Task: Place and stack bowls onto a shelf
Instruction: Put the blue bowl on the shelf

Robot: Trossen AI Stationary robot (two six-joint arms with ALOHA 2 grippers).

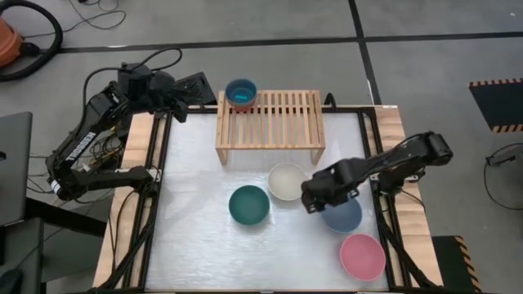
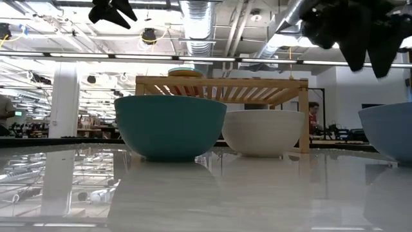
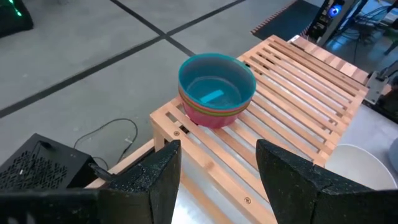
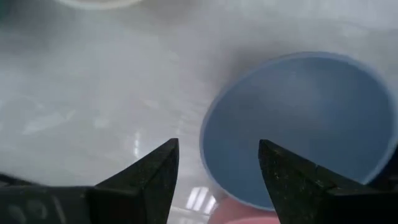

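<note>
A stack of small bowls, cyan on top (image 1: pixel 241 92) (image 3: pixel 216 87), rests on the far left corner of the slatted wood shelf (image 1: pixel 270 121). The dark teal bowl (image 1: pixel 248 205) (image 2: pixel 168 125), the cream white bowl (image 1: pixel 287 180) (image 2: pixel 262 131), the slate blue bowl (image 1: pixel 342 216) (image 4: pixel 298 124) and the light pink bowl (image 1: pixel 362 256) stand on the table. My right gripper (image 1: pixel 311 202) (image 4: pixel 216 180) is open above the slate blue bowl's left rim, clear of it. My left gripper (image 1: pixel 181 102) (image 3: pixel 217 180) is open, high beside the shelf's far left corner.
The shelf stands at the table's far edge, its slats right of the stack bare. Black frame rails (image 1: pixel 135 204) run along both table sides. A dark box (image 3: pixel 37 165) sits below my left gripper off the table.
</note>
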